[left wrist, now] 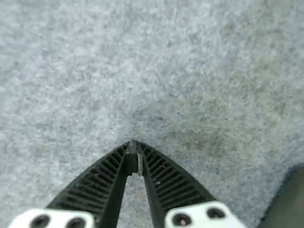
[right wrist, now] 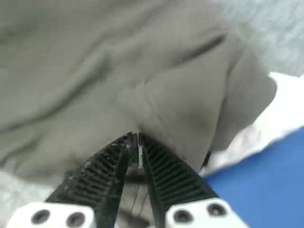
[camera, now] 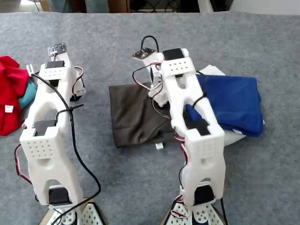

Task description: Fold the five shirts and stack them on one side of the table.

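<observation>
A dark grey-brown shirt point(camera: 133, 115) lies folded in the middle of the table. My right gripper point(camera: 158, 97) is at its right edge, and in the right wrist view this gripper point(right wrist: 134, 141) is shut on a puckered fold of the dark shirt point(right wrist: 95, 57). Right of it a folded blue shirt point(camera: 232, 101) rests on a white shirt point(camera: 234, 137); both the blue shirt point(right wrist: 266, 190) and the white shirt point(right wrist: 285, 109) lie just beyond the fold. A red shirt point(camera: 9, 93) and a teal shirt point(camera: 29, 91) lie crumpled at the left edge. My left gripper point(camera: 77, 91) is shut and empty over bare carpet point(left wrist: 133, 148).
Grey carpet point(camera: 103, 47) covers the whole table. Both arm bases stand at the near edge. Bare carpet stretches across the far side and between the two arms. A small white tag point(camera: 159, 146) pokes out at the dark shirt's near edge.
</observation>
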